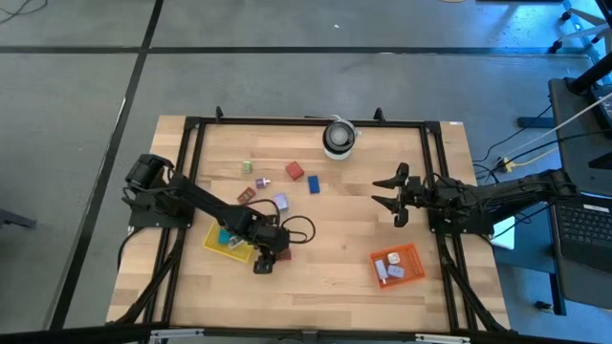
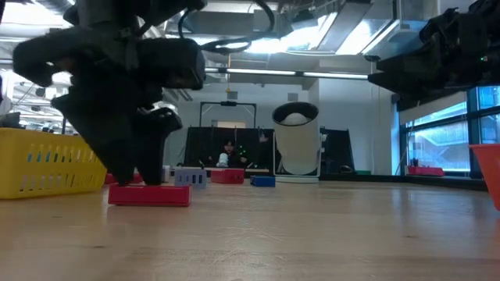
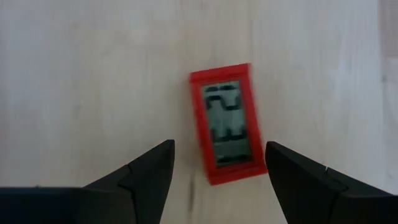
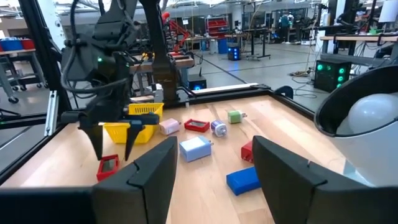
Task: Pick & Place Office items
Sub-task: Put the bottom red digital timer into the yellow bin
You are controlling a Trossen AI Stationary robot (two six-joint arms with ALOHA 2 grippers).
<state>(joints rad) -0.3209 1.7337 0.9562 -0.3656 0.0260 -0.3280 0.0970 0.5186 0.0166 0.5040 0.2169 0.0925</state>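
High view: the left gripper (image 1: 265,262) hangs over the wooden table (image 1: 325,287), just to the 3 o'clock side of the yellow tray (image 1: 216,245), with its claw spread wide. Down in the left wrist view, the two dark fingers (image 3: 144,174) stand well apart and nothing sits between them; the red flat piece (image 3: 227,123), a little red frame around a grey screen, lies on the wood just ahead of the fingertips, slightly askew. The low view backs that up: the same red piece (image 2: 149,194) is flat on the table with the left gripper (image 2: 129,176) right above it, and whether the tips touch it I cannot tell.

The right gripper (image 1: 394,199) waits above the table at about 3 o'clock from the centre, fingers parted, holding nothing.

The other office items are scattered across the middle toward 11 o'clock: a red block (image 1: 294,171), a blue block (image 1: 313,183), a lavender block (image 1: 280,202), a green piece (image 1: 247,167) and a pink piece (image 1: 260,180). A teal piece (image 1: 226,235) lies inside the yellow tray.

The orange tray (image 1: 405,252) sits at 5 o'clock with a couple of pale pieces in it. The white bin (image 1: 338,138) stands at 12 o'clock by the frame's far rail.
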